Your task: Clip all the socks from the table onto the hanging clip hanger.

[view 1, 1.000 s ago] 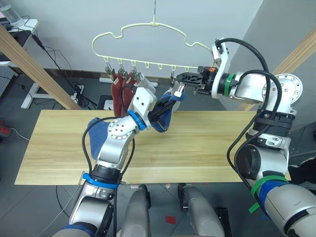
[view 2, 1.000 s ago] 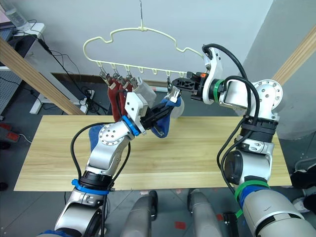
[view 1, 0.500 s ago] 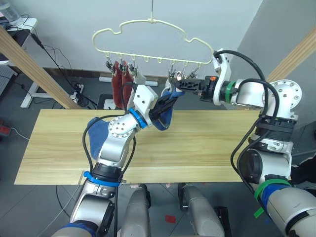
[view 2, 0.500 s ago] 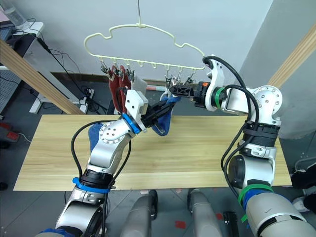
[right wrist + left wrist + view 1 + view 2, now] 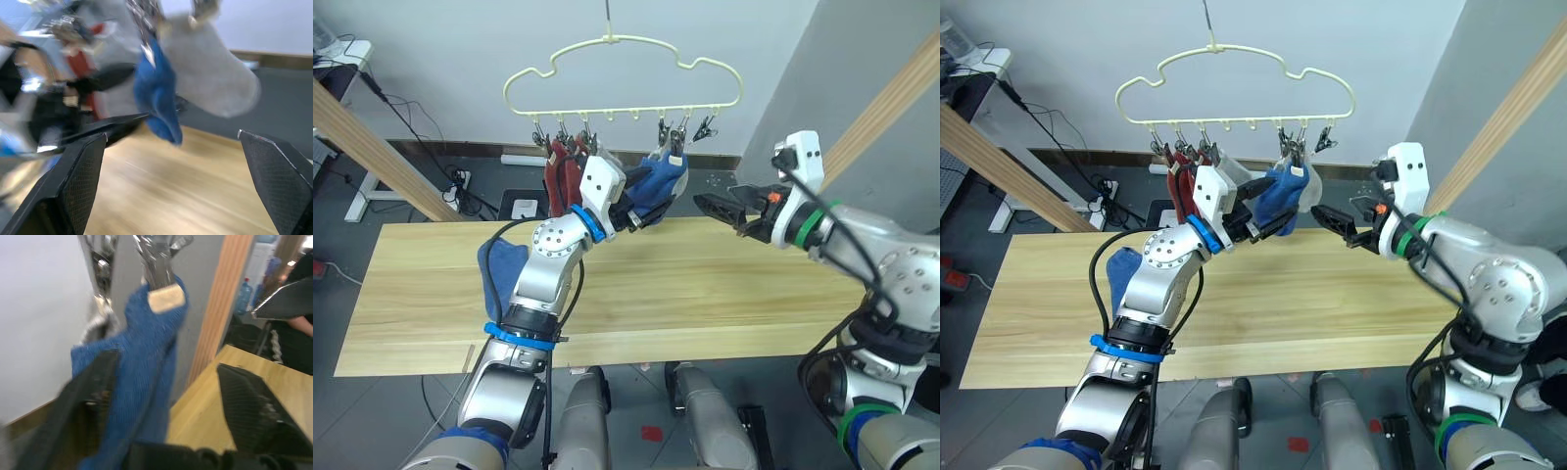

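The cream clip hanger [image 5: 626, 69] hangs above the table's [image 5: 724, 294] far edge. Two rust red socks [image 5: 558, 171] hang from its left clips. A blue sock [image 5: 142, 342] hangs from a metal clip [image 5: 159, 262], with a light grey sock [image 5: 210, 73] clipped beside it. My left gripper [image 5: 641, 211] is open, its fingers [image 5: 254, 406] standing wide on either side of the hanging blue sock. My right gripper [image 5: 715, 208] is open and empty, to the right of the socks and below the hanger. Another blue sock [image 5: 499, 269] lies on the table behind my left arm.
Thick wooden poles slant up at the left [image 5: 372, 137] and the right [image 5: 891, 98]. A white desk [image 5: 333, 54] and cables [image 5: 460, 181] on the floor lie beyond the table's far left. The table's bare planks [image 5: 685, 313] stretch across the near side.
My right gripper opened off the clip and drew back to the right, away from the hanger. My left gripper opened and let go of the blue sock, which now hangs from the clip.
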`<state>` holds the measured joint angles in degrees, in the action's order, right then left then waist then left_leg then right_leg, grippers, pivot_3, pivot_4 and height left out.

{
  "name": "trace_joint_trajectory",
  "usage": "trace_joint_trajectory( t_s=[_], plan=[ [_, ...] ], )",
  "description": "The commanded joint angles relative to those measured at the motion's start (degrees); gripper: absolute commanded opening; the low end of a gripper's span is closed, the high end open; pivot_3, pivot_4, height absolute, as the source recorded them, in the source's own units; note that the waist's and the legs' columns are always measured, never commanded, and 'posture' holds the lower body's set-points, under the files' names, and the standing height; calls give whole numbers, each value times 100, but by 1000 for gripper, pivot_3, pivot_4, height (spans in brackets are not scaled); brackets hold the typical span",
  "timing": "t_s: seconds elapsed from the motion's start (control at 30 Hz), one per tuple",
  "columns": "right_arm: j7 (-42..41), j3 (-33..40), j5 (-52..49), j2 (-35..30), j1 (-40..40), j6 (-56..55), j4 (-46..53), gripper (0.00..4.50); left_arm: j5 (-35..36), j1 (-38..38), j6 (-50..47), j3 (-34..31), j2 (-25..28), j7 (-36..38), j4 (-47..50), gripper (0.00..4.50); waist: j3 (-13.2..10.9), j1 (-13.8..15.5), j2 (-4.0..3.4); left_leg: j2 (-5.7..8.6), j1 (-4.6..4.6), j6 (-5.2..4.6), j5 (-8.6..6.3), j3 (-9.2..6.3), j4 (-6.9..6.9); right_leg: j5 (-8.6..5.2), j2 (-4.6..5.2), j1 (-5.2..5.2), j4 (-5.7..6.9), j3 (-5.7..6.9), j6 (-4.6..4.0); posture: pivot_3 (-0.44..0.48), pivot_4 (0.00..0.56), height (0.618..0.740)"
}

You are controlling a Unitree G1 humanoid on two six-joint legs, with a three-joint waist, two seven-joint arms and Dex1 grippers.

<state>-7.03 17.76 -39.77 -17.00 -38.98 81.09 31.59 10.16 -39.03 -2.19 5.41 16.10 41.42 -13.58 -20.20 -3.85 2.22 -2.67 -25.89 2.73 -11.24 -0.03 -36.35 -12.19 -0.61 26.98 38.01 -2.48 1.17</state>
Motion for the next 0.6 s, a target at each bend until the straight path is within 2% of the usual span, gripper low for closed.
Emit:
trace_joint_trajectory(
  t_s=[0.03, 0.1, 0.2, 0.27, 0.4, 0.5, 0.6],
  plan=[
    [102, -626, 651, -211, 254, -1137, 486, 4500, 246, 88, -141, -179, 130, 177, 345, 4479, 0, -44, 0, -3, 0, 0, 0, 0, -3, 0, -4, 2, 1, -2, 0, -126, 367, 740],
    [338, -863, 1020, -50, 410, -1681, 491, 4500, 415, 285, -297, -273, 297, 325, 616, 4479, 0, -89, 0, -4, 0, 1, 1, -1, -7, 0, -6, 3, 4, -2, 0, -123, 368, 740],
    [805, -1615, 2123, -52, 651, -2835, 327, 4500, 1230, 867, -833, -656, 685, 691, 1667, 4479, 0, -139, 0, -10, 1, 1, 1, 6, -7, 0, -10, 8, 6, -8, 0, -114, 368, 740],
    [1008, -1775, 2397, 198, 723, -3212, 207, 4500, 1652, 1068, -1210, -816, 833, 763, 2150, 4479, -1, -119, -2, -13, 0, 4, 3, 7, -4, 0, -11, 14, 8, -9, 0, -102, 368, 740],
    [1130, -1953, 2739, 519, 745, -3638, 43, 4500, 2000, 1223, -1592, -904, 971, 741, 2687, 4479, -1, -46, -2, -12, -1, 13, 8, -1, -8, 0, -11, 10, 10, -4, 1, -88, 364, 740],
    [1263, -2256, 3080, 807, 639, -4042, -268, 3906, 2156, 1377, -1829, -965, 1049, 537, 3258, 4500, -1, -40, -2, -6, -2, 12, 7, 10, -17, 5, -6, 6, 3, -15, 9, -69, 359, 740],
    [1317, -2313, 3353, 967, 531, -4392, -525, 3906, 2168, 1393, -1929, -988, 1038, 346, 3404, 4500, -1, -7, -2, -5, -3, 12, 7, 6, -20, 5, -3, 7, 4, -11, 9, -66, 357, 740]
  ],
)
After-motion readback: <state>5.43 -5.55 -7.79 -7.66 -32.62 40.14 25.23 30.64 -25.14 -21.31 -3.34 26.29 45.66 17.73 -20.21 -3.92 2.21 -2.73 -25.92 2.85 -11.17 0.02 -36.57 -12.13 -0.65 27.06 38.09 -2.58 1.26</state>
